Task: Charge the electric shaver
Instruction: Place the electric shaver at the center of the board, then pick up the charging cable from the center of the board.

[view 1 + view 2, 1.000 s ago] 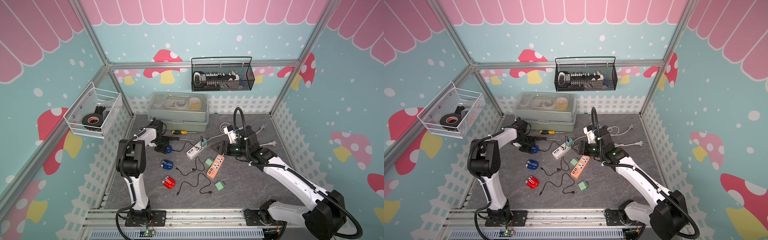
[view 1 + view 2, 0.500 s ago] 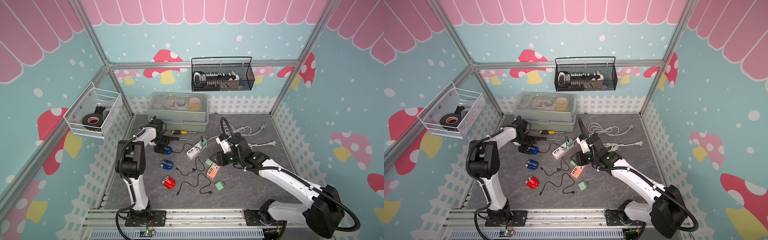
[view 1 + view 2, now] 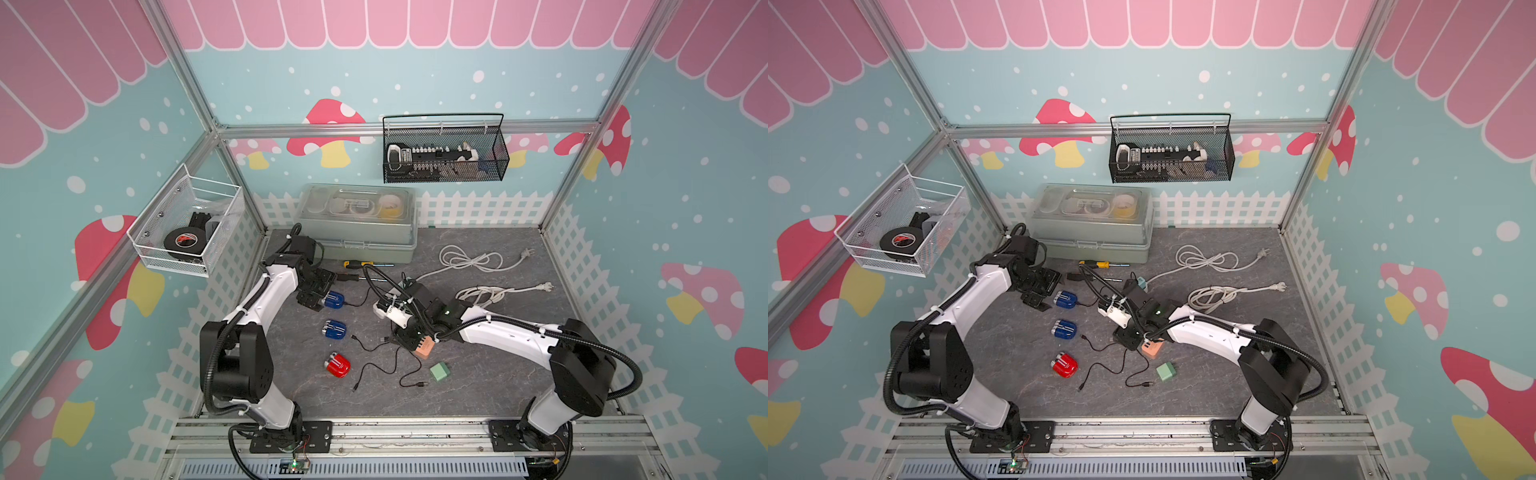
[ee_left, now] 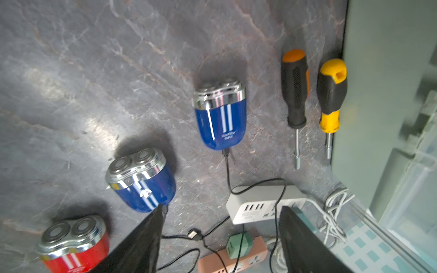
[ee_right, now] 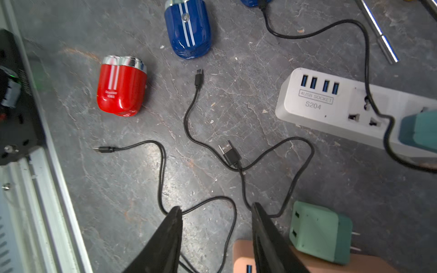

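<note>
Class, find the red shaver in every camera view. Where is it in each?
Top view: red shaver, the frontmost shaver.
Top view: red shaver, likewise frontmost.
Left wrist: red shaver beside the middle blue shaver.
Right wrist: red shaver beside that blue one.
Shared landmark: the middle blue shaver.

We read this setting as a robotics laboratory test cell dressed as a cartoon stage. The walls [image 3: 415, 62] are flat printed panels showing pink scallops, mushrooms and a white picket fence [image 3: 478, 208], and they are held in a bare aluminium frame [image 3: 540, 124]. The floor [image 3: 498, 395] is a grey sheet with a stone pattern. A left arm [image 3: 266, 299] and a right arm [image 3: 511, 336], both white and black, are bolted to a metal rail [image 3: 415, 432] along the front edge, where a small circuit board [image 3: 296, 466] shows a green light. A black wire basket [image 3: 494, 166] and a white wire basket [image 3: 166, 253] hang on the panels.
</note>
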